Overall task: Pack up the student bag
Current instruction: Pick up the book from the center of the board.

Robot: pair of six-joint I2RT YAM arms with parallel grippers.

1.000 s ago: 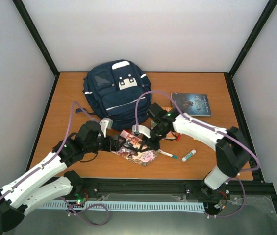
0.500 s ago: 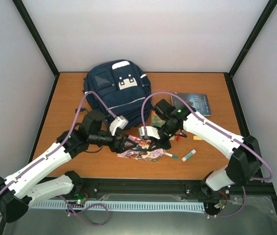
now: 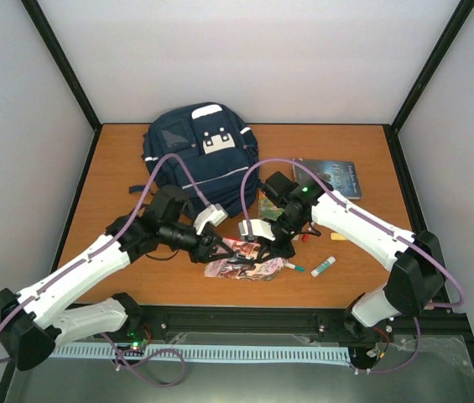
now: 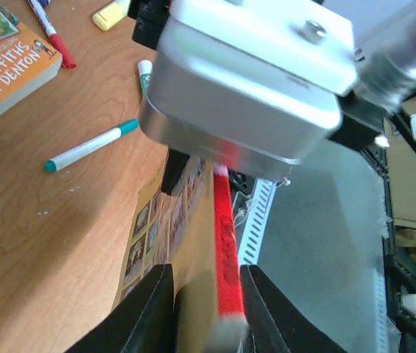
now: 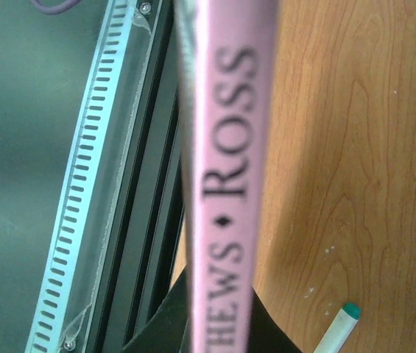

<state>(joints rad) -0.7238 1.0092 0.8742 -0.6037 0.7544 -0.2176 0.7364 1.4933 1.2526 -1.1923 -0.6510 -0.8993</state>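
Note:
The student bag, navy with white stripes, lies at the back of the table, behind both arms. A pink paperback book is held up on edge between the arms, near the front edge. My left gripper is closing on one end of it, with a black finger beside each cover. The right gripper is shut on the pink spine, which reads "ROSS". The right wrist's silver housing fills the top of the left wrist view.
An orange book lies just behind the right gripper and a dark book at the back right. A teal-capped marker, a glue stick, a red marker and a yellow highlighter lie nearby. The slotted front rail runs close below.
The left gripper has reached right and is closing on the pink book. The book was already up off the table and has risen a little, still held by the right gripper.

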